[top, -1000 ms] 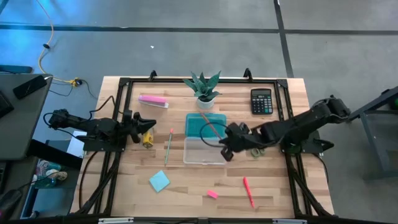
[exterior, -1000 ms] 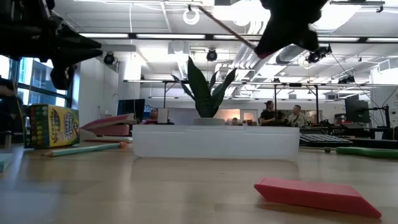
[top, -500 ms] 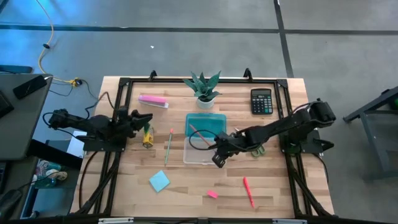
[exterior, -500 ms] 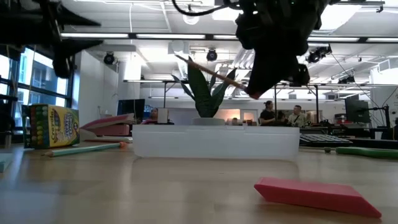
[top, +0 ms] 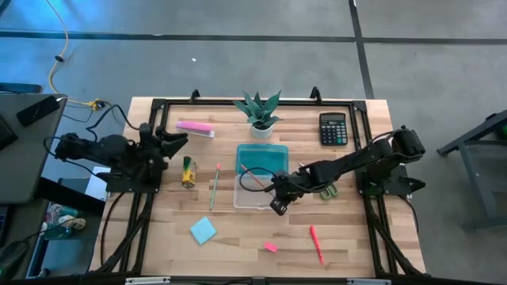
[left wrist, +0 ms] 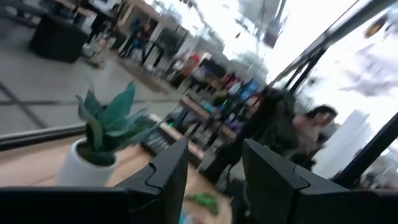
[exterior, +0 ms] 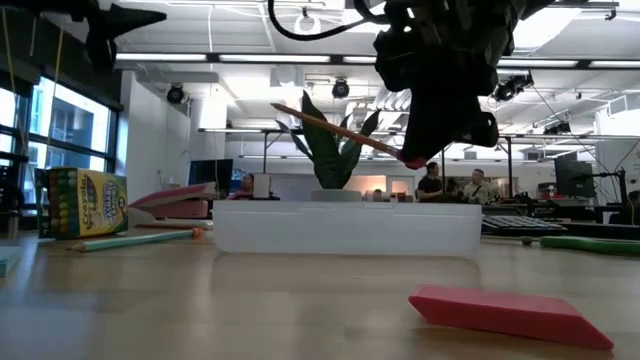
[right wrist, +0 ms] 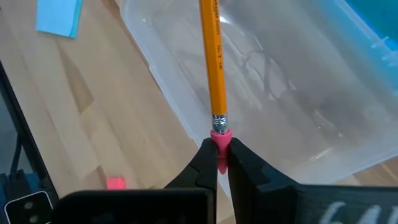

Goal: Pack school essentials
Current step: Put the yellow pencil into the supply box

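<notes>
Pencil, orange, pinched at its eraser end by the right gripper above the clear box. Wood table; we see people in the room beyond. Since a second ago the left gripper rose, fingers parted, empty. Both the high and low views show the crayon box.

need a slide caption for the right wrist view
Right gripper jaws pinch an orange pencil by its pink eraser end, above the clear plastic box.
</notes>
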Controlling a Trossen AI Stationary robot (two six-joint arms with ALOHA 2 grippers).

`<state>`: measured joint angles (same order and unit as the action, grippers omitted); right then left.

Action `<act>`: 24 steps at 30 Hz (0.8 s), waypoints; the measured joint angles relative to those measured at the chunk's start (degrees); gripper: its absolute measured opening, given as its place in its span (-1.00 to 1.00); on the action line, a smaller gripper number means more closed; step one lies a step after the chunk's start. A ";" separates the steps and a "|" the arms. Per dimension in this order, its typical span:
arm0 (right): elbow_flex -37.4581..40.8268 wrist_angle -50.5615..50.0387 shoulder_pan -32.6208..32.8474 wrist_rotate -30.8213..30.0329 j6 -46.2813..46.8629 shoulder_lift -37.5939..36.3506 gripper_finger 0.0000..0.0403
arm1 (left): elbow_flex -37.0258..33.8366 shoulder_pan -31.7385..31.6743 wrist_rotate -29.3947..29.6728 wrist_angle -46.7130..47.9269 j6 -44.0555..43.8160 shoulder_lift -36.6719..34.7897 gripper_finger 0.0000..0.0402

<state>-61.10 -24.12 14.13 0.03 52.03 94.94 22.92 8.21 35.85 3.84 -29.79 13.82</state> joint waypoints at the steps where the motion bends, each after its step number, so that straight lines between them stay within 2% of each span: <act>1: 0.00 -0.02 0.00 0.00 0.00 0.00 -0.98 | 1.45 0.00 0.14 2.54 -0.69 0.99 -0.30; 6: -0.07 -3.52 -0.05 -0.70 -2.57 0.42 -0.98 | 6.03 0.00 0.44 11.73 -5.68 6.42 -0.30; 16: -0.12 -4.59 -0.28 -4.94 -7.09 0.83 -0.98 | 6.82 0.00 -7.57 12.73 -12.10 17.60 -0.30; 24: -9.80 -12.69 -0.49 -7.50 -11.40 1.34 -0.98 | 17.27 -1.69 -8.82 24.66 -9.11 24.28 -0.30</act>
<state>-70.90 -36.80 13.64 -7.46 40.63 96.27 40.19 6.52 27.03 28.50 -38.90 38.11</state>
